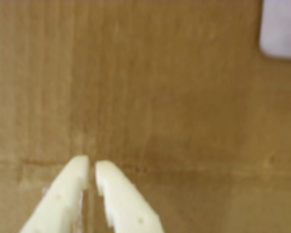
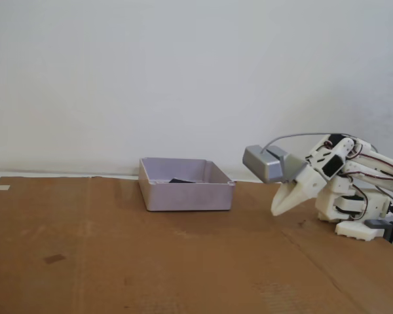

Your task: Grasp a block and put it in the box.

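Observation:
The box (image 2: pixel 187 195) is a pale lilac-grey tray on the cardboard, left of the arm in the fixed view; one corner of it (image 1: pixel 282 29) shows at the wrist view's top right. A dark block (image 2: pixel 180 180) lies inside the box, only its top edge visible over the wall. My gripper (image 2: pixel 276 210) hangs low over the cardboard to the right of the box, folded in near the arm's base. In the wrist view its white fingers (image 1: pixel 93 163) are closed together with nothing between them.
Brown cardboard (image 2: pixel 118 261) covers the table, with a crease line across it (image 1: pixel 194 170). A grey camera housing (image 2: pixel 267 163) sits on the wrist. The arm's white base (image 2: pixel 357 216) stands at the right edge. A white wall rises behind.

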`<state>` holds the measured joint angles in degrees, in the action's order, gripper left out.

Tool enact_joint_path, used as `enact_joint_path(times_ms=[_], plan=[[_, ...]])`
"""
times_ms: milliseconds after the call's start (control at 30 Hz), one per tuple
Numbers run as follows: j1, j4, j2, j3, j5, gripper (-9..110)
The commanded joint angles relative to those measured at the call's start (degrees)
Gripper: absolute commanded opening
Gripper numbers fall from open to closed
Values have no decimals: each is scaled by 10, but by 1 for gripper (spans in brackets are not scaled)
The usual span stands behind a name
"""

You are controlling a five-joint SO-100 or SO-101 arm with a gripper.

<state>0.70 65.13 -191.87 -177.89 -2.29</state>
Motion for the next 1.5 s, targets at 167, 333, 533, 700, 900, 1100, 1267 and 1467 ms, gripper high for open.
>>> enact_joint_path(times_ms=[167, 333, 533, 700, 900, 1100, 1267, 1467], plan=[[4, 56, -32, -24, 4, 0], [4, 100, -32, -24, 4, 0], [4, 153, -32, -24, 4, 0], [3, 180, -32, -24, -2, 0], [4, 181, -32, -24, -2, 0], [0, 181, -31, -24, 4, 0], [1, 181, -31, -24, 4, 0], [1, 181, -31, -24, 4, 0]])
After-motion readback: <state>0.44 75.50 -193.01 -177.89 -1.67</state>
